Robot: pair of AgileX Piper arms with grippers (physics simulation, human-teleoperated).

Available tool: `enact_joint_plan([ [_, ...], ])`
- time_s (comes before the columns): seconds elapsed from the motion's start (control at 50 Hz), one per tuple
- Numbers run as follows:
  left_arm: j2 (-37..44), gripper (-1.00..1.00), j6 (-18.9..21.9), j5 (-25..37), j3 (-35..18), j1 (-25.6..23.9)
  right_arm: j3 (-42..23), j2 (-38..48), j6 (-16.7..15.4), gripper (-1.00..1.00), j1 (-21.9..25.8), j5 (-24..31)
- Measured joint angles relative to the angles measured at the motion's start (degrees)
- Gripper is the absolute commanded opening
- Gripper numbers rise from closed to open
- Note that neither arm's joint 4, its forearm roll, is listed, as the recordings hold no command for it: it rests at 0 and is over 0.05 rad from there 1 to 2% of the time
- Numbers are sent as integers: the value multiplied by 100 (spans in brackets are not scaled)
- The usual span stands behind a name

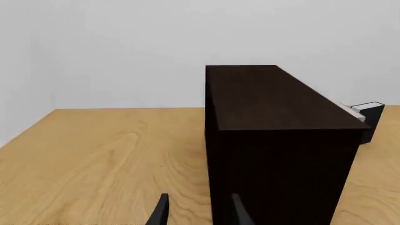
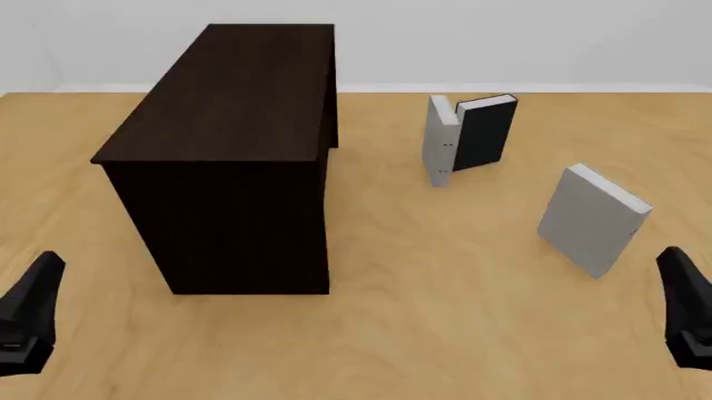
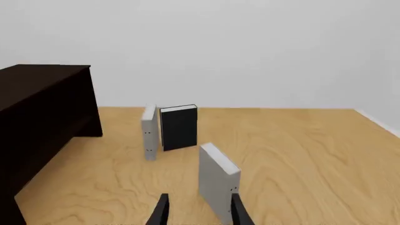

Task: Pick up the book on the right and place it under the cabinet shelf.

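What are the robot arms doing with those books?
Nothing is being held yet. Both arms sit low at the near edge of the table, the left gripper and the right gripper both open and empty. The light-grey book stands upright on the table just ahead of the right gripper. Farther back stand a black book and a thin grey slab. The big dark cabinet stands on the left side, in front of the left gripper.

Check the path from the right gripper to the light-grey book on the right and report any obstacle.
Nothing visible stands in the way. The right gripper sits near the table's front edge, jaws apart, and the grey book stands upright just ahead of it, bare wood between. The black book and narrow grey slab stand farther back.
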Motion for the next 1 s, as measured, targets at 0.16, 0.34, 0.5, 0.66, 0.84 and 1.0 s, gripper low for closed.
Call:
enact_joint_plan([
  [0.16,58,100,-6,-33,2,82,21,311,-61,100,-70,-179],
  [0.34,126,100,-12,-70,4,120,-256,852,-232,100,-40,-136],
  [0.5,151,100,-16,-78,4,134,-759,1272,-447,100,-41,247],
  [0.66,154,100,-18,-73,4,139,-1437,1611,-653,100,-94,844],
  [0.84,153,100,-20,-68,2,140,-2308,2130,-919,100,-188,1552],
  [1.0,154,100,-21,-67,1,140,-3009,2710,-1183,100,-239,2073],
])
